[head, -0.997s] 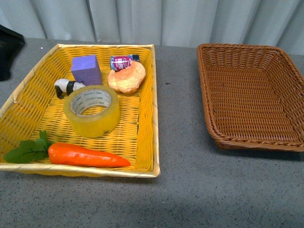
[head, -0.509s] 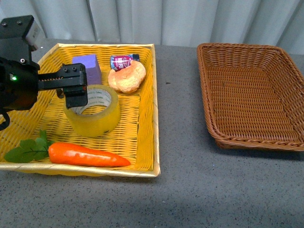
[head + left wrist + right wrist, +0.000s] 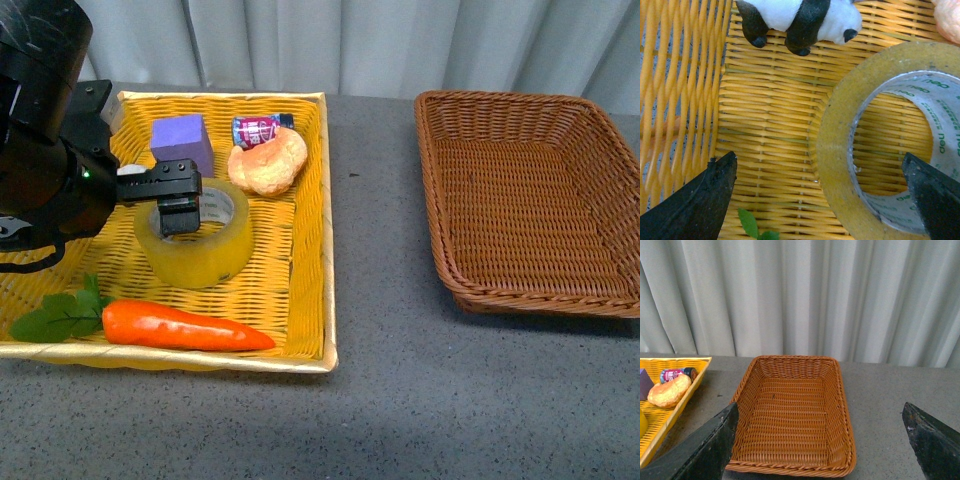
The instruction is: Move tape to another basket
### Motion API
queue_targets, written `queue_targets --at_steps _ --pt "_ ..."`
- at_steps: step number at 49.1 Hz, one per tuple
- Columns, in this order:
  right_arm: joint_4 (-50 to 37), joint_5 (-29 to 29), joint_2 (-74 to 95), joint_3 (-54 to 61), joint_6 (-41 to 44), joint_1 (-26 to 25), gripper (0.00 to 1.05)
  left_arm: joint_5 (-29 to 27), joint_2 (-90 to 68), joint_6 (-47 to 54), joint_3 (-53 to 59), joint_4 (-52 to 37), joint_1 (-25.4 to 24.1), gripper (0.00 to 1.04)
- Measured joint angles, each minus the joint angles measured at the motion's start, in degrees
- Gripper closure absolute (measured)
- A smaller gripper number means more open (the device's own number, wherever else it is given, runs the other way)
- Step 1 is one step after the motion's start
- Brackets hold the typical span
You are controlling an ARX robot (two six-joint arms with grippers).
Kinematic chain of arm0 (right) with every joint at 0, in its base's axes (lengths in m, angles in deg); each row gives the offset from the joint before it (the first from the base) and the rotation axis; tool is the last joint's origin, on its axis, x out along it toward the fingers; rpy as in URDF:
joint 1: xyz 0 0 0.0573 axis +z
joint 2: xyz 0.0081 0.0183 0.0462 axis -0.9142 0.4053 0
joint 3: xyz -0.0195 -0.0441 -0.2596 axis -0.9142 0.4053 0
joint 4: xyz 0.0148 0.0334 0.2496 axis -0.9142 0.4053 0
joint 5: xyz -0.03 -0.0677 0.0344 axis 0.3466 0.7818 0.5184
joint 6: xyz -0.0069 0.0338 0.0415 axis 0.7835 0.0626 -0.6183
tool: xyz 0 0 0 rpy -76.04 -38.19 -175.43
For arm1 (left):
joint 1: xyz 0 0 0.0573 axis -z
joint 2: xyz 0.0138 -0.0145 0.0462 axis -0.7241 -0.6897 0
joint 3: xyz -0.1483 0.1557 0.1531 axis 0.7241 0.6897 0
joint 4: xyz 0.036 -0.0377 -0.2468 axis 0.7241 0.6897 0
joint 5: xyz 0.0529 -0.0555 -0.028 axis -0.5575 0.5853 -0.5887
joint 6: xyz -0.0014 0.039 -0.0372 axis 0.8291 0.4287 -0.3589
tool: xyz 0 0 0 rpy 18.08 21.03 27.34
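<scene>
The tape [image 3: 205, 250], a wide yellowish roll with a white printed core, lies flat in the yellow tray [image 3: 305, 270]. My left gripper [image 3: 178, 203] hovers open just over the roll's left side. In the left wrist view the left gripper [image 3: 819, 167] straddles the wall of the tape [image 3: 837, 150]: one finger is outside the roll, the other over the core hole. The brown wicker basket [image 3: 530, 200] stands empty at the right. My right gripper [image 3: 820, 412] is open, holds nothing and faces the basket [image 3: 790, 415]. It does not show in the front view.
The yellow tray also holds a carrot [image 3: 180, 326] at the front, a purple block [image 3: 182, 143], a bread roll [image 3: 268, 162], a small can [image 3: 258, 128] and a panda toy [image 3: 800, 20] close to the tape. A strip of grey table separates the baskets.
A second ago the left arm was already in the front view. The left arm came further in from the left and moved right, to stand over the tape.
</scene>
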Motion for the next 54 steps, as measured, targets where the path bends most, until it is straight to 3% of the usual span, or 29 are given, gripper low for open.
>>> queue_targets --at_steps 6,8,24,31,41,46,54 --pt "0.00 0.00 0.00 0.00 0.00 0.00 0.09 -0.24 -1.68 -0.42 -1.62 0.94 -0.20 0.07" --pt "0.00 0.00 0.00 0.00 0.00 0.00 0.09 -0.68 -2.25 -0.46 -2.16 1.25 -0.22 0.11" --pt "0.00 0.00 0.00 0.00 0.00 0.00 0.09 0.00 -2.84 -2.75 -3.61 2.45 -0.24 0.60" --pt "0.00 -0.02 0.00 0.00 0.00 0.00 0.09 0.09 -2.84 -3.23 -4.02 2.51 0.22 0.86" --pt "0.00 -0.02 0.00 0.00 0.02 0.00 0.09 -1.81 -1.53 -1.53 -3.15 0.59 1.01 0.88" --pt "0.00 0.00 0.00 0.00 0.00 0.00 0.09 -2.80 1.68 3.58 -1.16 -5.46 2.62 0.89" --pt "0.00 0.00 0.00 0.00 0.02 0.00 0.09 2.91 6.05 9.99 -0.87 -11.10 5.97 0.89"
